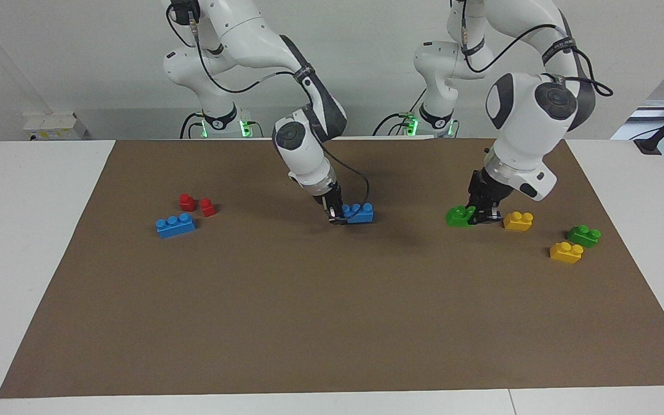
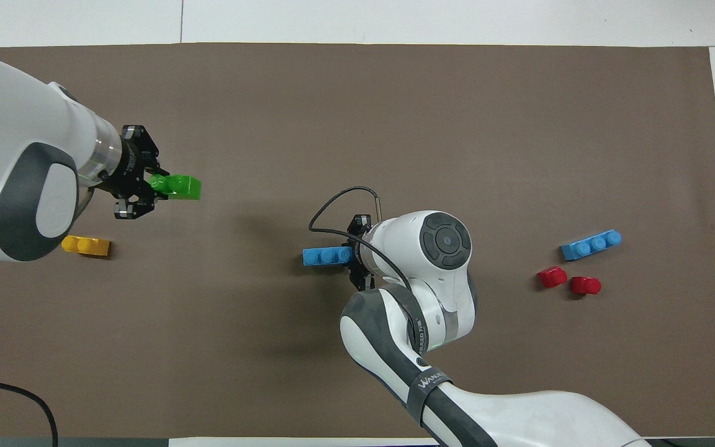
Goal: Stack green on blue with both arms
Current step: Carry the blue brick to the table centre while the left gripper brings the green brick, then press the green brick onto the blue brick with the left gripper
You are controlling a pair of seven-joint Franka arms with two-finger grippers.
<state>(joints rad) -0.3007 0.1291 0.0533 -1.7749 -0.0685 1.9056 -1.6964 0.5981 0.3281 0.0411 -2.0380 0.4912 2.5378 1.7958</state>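
Carrying the green brick point(image 1: 459, 216), pinched at one end by the left gripper point(image 1: 478, 216) over the mat point(image 1: 332, 323) toward the left arm's end, across to the blue brick point(image 1: 359, 212) clamped at one end by the right gripper point(image 1: 338, 217) at mid-table, goes best if the blue is kept level and steady, studs up. Line up the green squarely over the free studs before pressing down; the clearest writing is "WANJI…" on a band point(image 2: 427, 379) round the right arm

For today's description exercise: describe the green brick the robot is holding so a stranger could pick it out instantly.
Start at the brown mat and follow the left arm to the left gripper. It is shut on one end of the held green brick. The other green brick lies free beside a yellow brick.
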